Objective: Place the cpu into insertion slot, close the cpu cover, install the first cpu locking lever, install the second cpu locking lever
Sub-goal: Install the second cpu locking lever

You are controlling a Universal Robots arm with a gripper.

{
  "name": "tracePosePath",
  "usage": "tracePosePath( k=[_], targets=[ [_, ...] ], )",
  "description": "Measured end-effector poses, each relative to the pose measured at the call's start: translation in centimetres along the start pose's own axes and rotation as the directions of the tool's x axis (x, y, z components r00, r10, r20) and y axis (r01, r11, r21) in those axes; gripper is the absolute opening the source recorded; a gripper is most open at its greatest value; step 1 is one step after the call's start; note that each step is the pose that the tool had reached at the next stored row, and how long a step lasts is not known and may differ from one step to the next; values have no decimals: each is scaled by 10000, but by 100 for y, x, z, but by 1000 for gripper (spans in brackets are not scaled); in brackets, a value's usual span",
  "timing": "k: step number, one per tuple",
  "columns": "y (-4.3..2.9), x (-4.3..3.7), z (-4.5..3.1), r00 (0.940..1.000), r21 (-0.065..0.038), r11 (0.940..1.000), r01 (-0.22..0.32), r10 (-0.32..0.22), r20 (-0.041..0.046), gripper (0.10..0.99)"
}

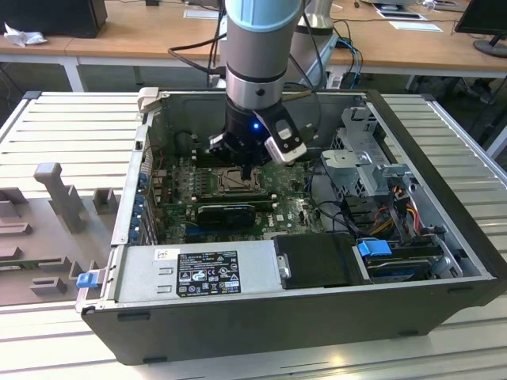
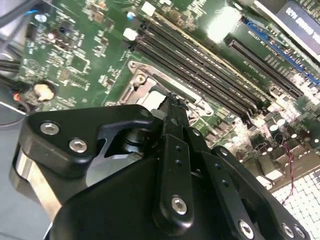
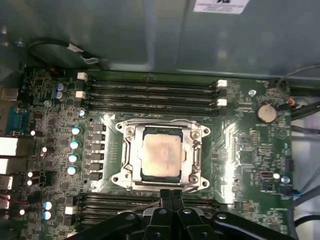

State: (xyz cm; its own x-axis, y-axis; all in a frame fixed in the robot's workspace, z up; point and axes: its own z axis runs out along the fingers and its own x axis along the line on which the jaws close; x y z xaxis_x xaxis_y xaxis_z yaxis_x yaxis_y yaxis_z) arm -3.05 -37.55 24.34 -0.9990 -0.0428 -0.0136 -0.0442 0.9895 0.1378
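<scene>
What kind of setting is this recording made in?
Probably a lab or workshop bench for computer assembly. An open desktop computer case lies on a ribbed metal table, wooden desks stand behind it, and the gripper hangs over the motherboard, where the cpu sits under the cpu cover.

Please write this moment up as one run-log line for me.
end effector: shut, empty, at socket edge | cpu: seated in insertion slot | cpu cover: closed over cpu
</scene>
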Motion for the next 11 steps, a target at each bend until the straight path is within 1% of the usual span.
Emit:
tracePosePath(
  k=[2, 3, 7, 8, 11],
  targets=[
    [-28, 48, 22, 10000, 1, 10000, 9, -9, -3, 106],
    [-30, 72, 27, 10000, -2, 10000, 17, -17, -2, 106],
    [-32, 225, 46, 10000, -8, 10000, 39, -39, -4, 106],
    [-35, 238, 72, 10000, -16, 10000, 52, -52, -6, 106],
    [-44, 239, 135, 10000, -17, 10000, 97, -97, -13, 106]
  ],
)
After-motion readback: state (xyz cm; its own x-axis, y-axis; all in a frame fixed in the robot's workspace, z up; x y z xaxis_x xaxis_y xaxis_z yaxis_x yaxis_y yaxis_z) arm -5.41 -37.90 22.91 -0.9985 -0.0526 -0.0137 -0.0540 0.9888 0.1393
